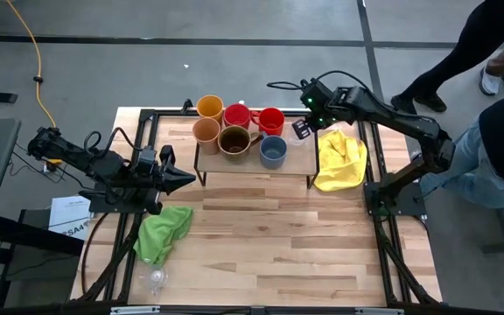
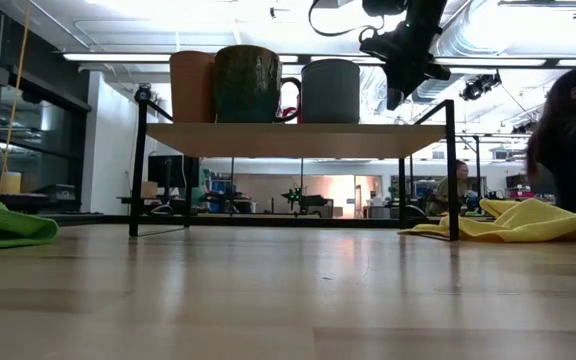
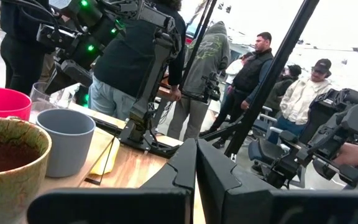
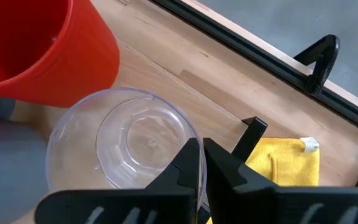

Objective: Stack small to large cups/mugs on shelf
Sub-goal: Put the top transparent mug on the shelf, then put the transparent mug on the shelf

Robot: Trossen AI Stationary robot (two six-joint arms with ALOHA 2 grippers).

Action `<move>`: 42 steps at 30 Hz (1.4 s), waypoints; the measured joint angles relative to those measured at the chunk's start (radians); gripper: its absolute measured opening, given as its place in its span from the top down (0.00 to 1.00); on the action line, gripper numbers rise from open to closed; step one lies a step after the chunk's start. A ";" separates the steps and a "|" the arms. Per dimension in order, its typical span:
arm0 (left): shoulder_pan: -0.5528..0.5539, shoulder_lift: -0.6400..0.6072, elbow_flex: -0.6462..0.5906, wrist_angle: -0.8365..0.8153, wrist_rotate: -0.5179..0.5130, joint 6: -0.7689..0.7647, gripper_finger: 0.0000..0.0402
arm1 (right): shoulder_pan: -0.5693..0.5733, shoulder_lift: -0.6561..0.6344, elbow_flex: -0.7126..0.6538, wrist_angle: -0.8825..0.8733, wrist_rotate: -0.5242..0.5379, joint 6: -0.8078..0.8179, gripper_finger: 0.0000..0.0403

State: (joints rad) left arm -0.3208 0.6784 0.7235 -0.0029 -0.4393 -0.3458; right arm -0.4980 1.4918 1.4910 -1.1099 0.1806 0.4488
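Right gripper [image 1: 302,129] hangs over the shelf's [image 1: 300,162] right end, fingers pinched together on the rim of a clear glass [image 4: 126,146]; glass sits beside a red mug [image 4: 39,50]. Six other cups crowd the shelf, blue-grey mug [image 1: 273,151] nearest. Left gripper [image 1: 182,180] waits closed and empty at the shelf's left side. Second glass [image 1: 157,280] lies on the table by the green cloth [image 1: 163,231]. Step appears to be placing or lifting the glass; next move needs a steady vertical motion clear of the red mug.

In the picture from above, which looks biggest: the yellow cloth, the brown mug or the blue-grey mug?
1. yellow cloth
2. brown mug
3. blue-grey mug, only slightly smaller than the brown one
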 joint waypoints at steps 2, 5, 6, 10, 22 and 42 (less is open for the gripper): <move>0.000 0.000 0.000 0.000 0.000 0.000 1.00 | 0.000 0.000 0.000 0.000 -0.010 0.005 1.00; 0.000 0.000 0.000 0.000 0.000 0.000 1.00 | 0.000 0.000 0.000 0.000 -0.021 0.019 1.00; 0.000 0.000 0.000 0.000 0.000 0.000 1.00 | 0.000 0.000 0.000 0.000 -0.021 0.019 1.00; 0.000 0.000 0.000 0.000 0.000 0.000 1.00 | 0.000 0.000 0.000 0.000 -0.008 0.019 0.99; 0.000 0.000 0.000 0.000 0.000 0.000 1.00 | 0.000 0.000 -0.001 0.001 0.026 0.020 0.89; 0.000 0.000 0.000 0.000 0.000 0.000 1.00 | 0.000 -0.036 0.036 0.056 0.053 -0.075 0.80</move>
State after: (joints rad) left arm -0.3210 0.6785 0.7235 -0.0029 -0.4393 -0.3460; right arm -0.4980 1.4557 1.5271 -1.0537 0.2336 0.3735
